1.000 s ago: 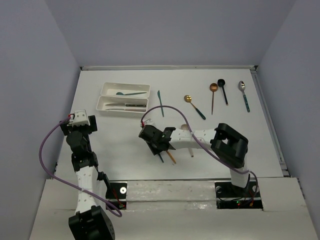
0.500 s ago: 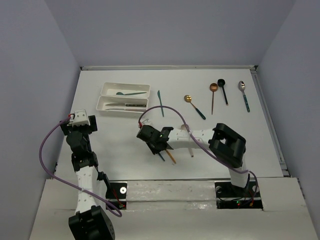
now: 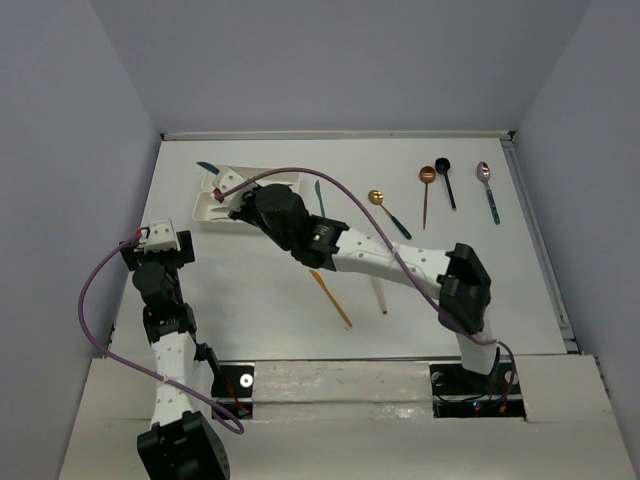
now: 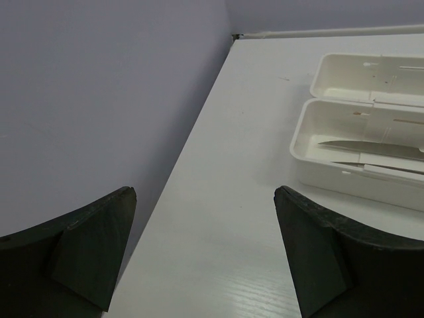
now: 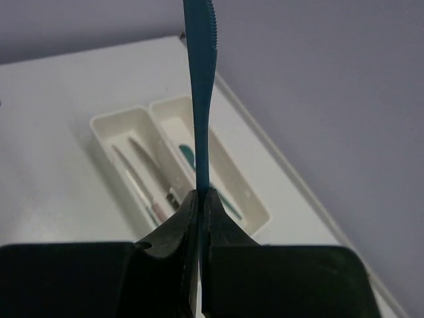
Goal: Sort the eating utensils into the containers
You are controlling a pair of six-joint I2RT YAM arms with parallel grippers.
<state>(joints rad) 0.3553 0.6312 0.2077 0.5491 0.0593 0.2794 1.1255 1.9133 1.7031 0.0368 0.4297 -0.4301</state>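
My right gripper (image 5: pixel 200 193) is shut on a dark blue knife (image 5: pixel 199 79) whose serrated blade points away from the wrist. In the top view this gripper (image 3: pixel 236 196) is over the left end of the two joined white trays (image 3: pixel 284 176), and the knife's tip (image 3: pixel 205 167) sticks out past them. The near tray (image 5: pixel 105 132) holds silver knives (image 5: pixel 140 173); the far tray (image 5: pixel 255 211) holds a teal spoon (image 5: pixel 187 156). My left gripper (image 4: pixel 204 192) is open and empty near the table's left edge, short of the trays (image 4: pixel 301 142).
An orange knife (image 3: pixel 330 298) and a beige utensil (image 3: pixel 380 296) lie mid-table. A teal knife (image 3: pixel 320 196), a gold spoon (image 3: pixel 388 212), a copper spoon (image 3: pixel 427 190), a black spoon (image 3: pixel 445 181) and a silver spoon (image 3: pixel 487 190) lie at the back right.
My right arm has swung from the middle of the table up and left to the trays, carrying the dark blue knife that lay by the orange one. The left arm has not moved.
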